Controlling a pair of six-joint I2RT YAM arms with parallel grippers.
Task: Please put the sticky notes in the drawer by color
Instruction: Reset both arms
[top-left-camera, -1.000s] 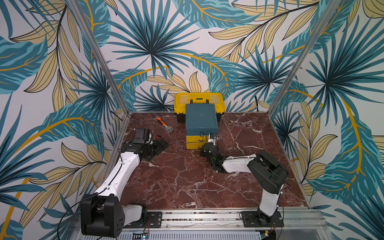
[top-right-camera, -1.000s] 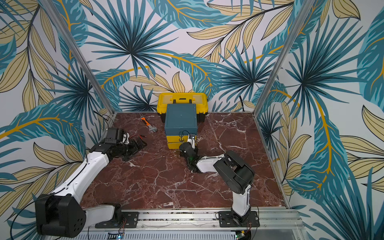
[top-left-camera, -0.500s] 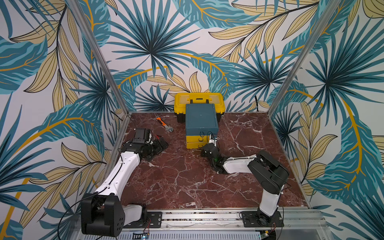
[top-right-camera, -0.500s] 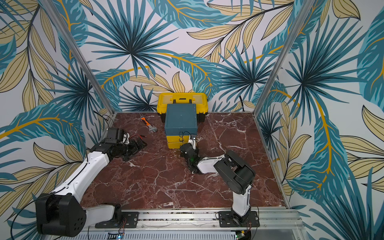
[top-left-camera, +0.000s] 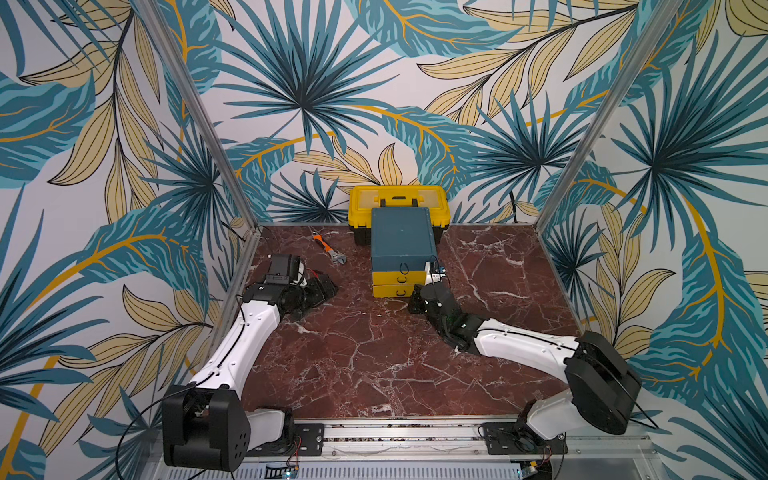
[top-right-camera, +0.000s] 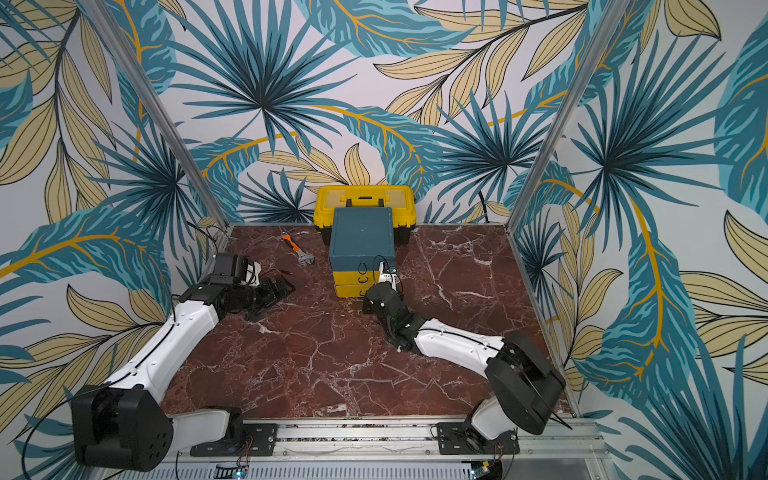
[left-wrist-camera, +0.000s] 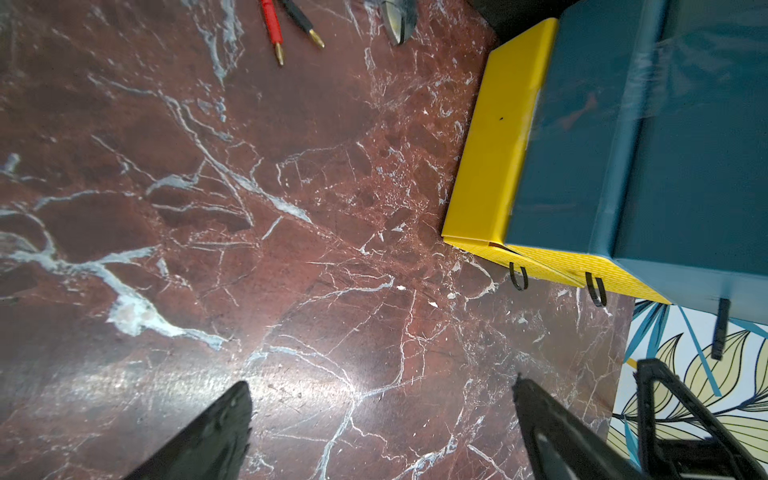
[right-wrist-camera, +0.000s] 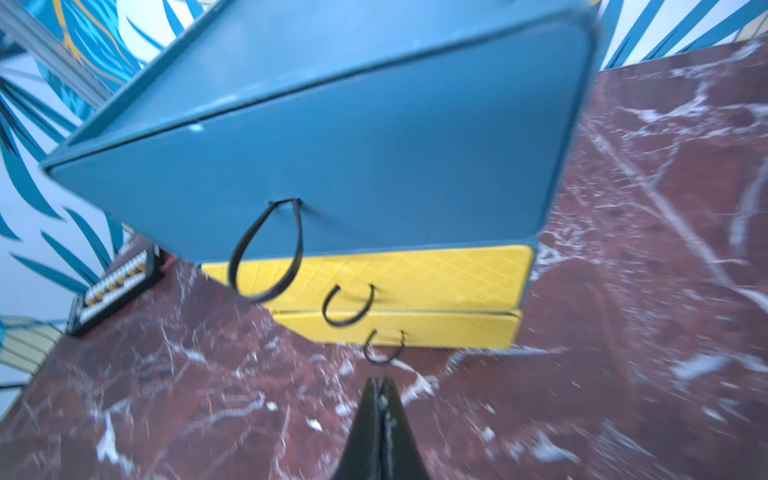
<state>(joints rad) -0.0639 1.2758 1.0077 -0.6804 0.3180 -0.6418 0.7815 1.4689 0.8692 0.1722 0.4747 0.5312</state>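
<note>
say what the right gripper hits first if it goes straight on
Probably the black loop pull of the lowest yellow drawer front on the small teal cabinet; the shut right gripper aims at it, depth unclear.

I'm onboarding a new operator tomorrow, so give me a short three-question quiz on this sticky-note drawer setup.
1. True or false: the right gripper is shut and holds nothing.
2. Which pull on the drawer is nearest the right gripper's tip? A) top pull B) middle pull C) bottom pull
3. Fill in: the left gripper has its jaws ___.

Key: 1 true; 2 C; 3 open.
</note>
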